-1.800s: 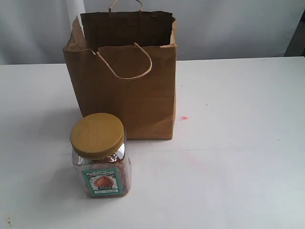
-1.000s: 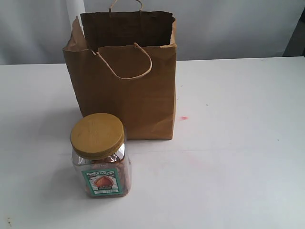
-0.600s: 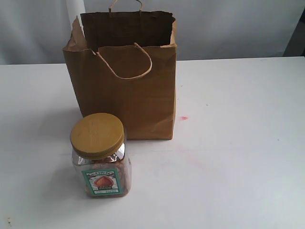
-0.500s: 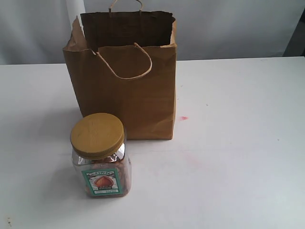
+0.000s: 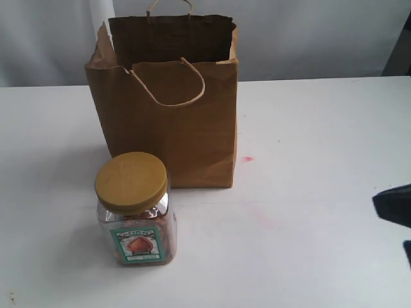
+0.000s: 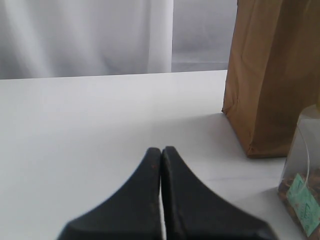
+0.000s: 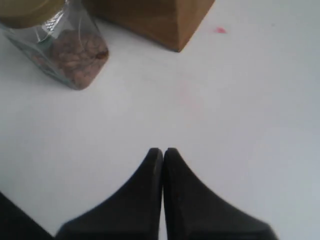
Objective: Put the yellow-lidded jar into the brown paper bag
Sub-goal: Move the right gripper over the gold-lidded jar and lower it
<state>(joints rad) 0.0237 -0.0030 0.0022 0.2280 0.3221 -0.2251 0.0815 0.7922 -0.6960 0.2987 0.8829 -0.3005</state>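
A small, squarish, clear-plastic yellow-lidded jar [image 5: 135, 212] stands upright on the smooth white table [image 5: 308, 160], just in front of the left half of an upright, kraft brown paper bag [image 5: 170, 128]; whether the two touch cannot be told. The jar's wide mustard screw lid [image 5: 131, 181] is ribbed round its rim and matte on top; reddish-brown contents show through the glossy walls, and a green-bordered label [image 5: 135, 244] faces the exterior camera. The bag is a creased, boxy shape with a ragged, wavy rim, a dark interior and thin twisted paper loop handles [image 5: 168, 86], the near one drooping over its front face. A small pink smudge [image 5: 247, 158] marks the table just right of the bag's base. A dark matte shape [image 5: 394, 206] shows at the right edge of the exterior view; which part of the arm it is cannot be told. In the left wrist view the left gripper [image 6: 161, 150] has its black, tapered fingers pressed together with nothing between them, low over bare table, the bag's side [image 6: 270, 75] and a corner of the jar [image 6: 302, 200] beyond. The right gripper [image 7: 163, 150] is likewise pressed together and empty, pointing toward the jar [image 7: 65, 50] and the bag's corner [image 7: 155, 17]. Pale pleated curtain fabric [image 6: 75, 35] hangs behind the table.
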